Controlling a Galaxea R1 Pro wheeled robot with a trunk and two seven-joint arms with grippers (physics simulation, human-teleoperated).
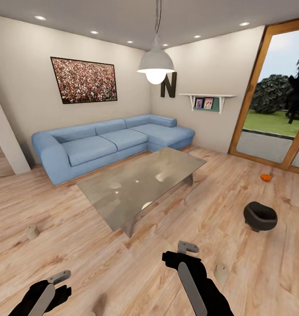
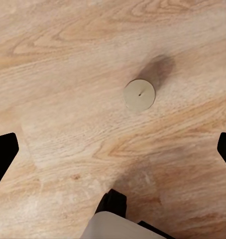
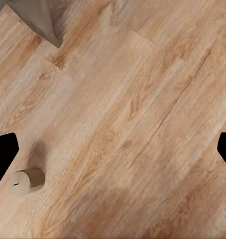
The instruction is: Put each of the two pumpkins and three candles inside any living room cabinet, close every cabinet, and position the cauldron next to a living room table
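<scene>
A squat black cauldron (image 1: 260, 216) stands on the wood floor at the right. Beyond it, near the glass door, lies one small orange pumpkin (image 1: 265, 177). One grey-beige candle (image 1: 32, 231) stands on the floor at the left and another candle (image 1: 221, 272) just right of my right gripper (image 1: 183, 253). That gripper is open and empty; its wrist view has the candle (image 3: 27, 180) off to one side. My left gripper (image 1: 60, 282) hangs open over a candle (image 2: 139, 95) seen from above, well clear of it. The cabinet is out of view.
A glass coffee table (image 1: 140, 184) fills the middle of the room, with a blue corner sofa (image 1: 109, 140) behind it. A glass door with a wood frame (image 1: 250, 101) is at the right. A pendant lamp (image 1: 156, 66) hangs above the table.
</scene>
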